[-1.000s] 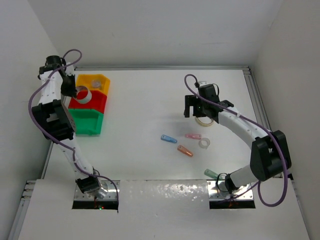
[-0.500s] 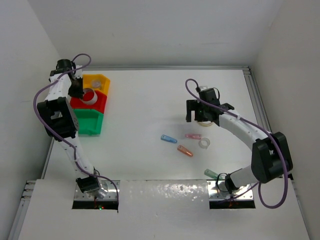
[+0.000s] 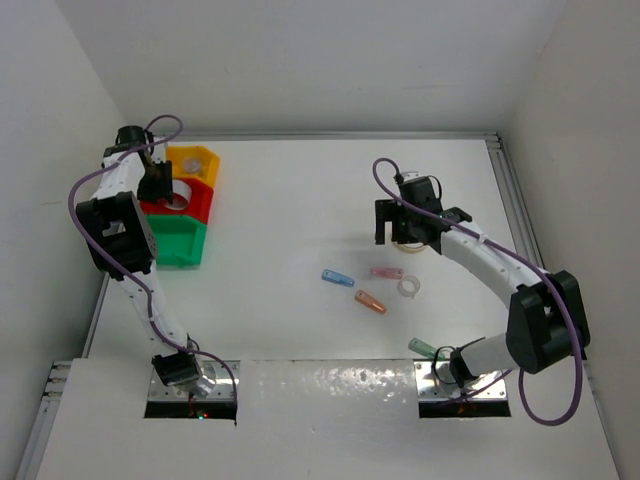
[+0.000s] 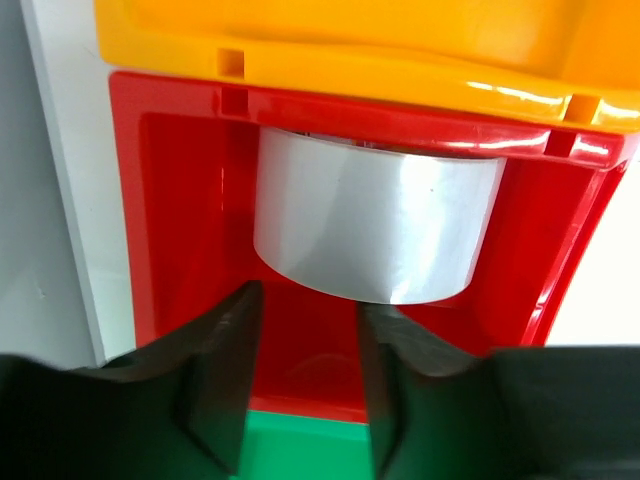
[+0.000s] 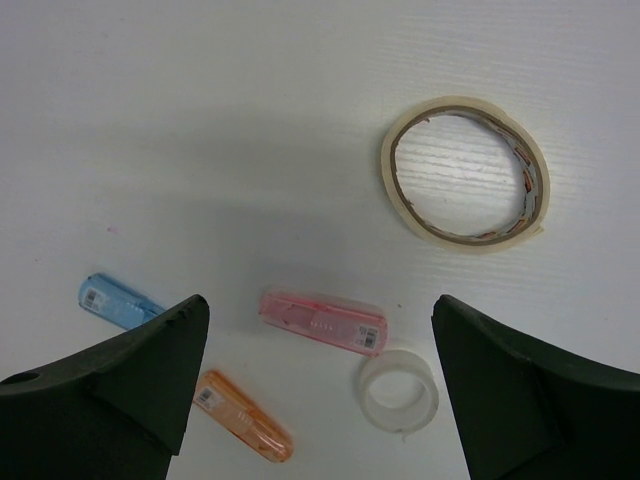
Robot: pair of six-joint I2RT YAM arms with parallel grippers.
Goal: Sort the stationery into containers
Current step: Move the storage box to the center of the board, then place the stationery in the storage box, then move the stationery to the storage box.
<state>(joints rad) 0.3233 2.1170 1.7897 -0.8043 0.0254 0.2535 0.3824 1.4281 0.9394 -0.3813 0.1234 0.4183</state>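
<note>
Hanging over the row of bins at the table's [image 3: 290, 190] left edge, the left gripper [image 3: 155, 181] [image 4: 308, 300] has its jaws parted with nothing between them. Just past its fingertips [image 4: 243, 300] the grey tape ring [image 3: 178, 194] [image 4: 375, 225] sits inside the red bin [image 3: 203, 207] [image 4: 165, 220], tipped up against the wall shared with the yellow bin [image 3: 196, 159] [image 4: 350, 40]; the green bin [image 3: 180, 246] [image 4: 300, 448] is on the red bin's other side. Across the table the right gripper [image 3: 400, 226] [image 5: 318, 305] hovers with its jaws spread wide and gripping nothing. Flat on the table under it are the beige tape ring [image 3: 409, 248] [image 5: 392, 170], the pink piece [image 3: 386, 271] [image 5: 323, 322] and, just beside that, the clear tape ring [image 3: 401, 287] [image 5: 375, 395]. The blue piece [image 3: 337, 278] [image 5: 115, 302] and the orange piece [image 3: 370, 302] [image 5: 240, 420] lie near them, each apart from the rest.
</note>
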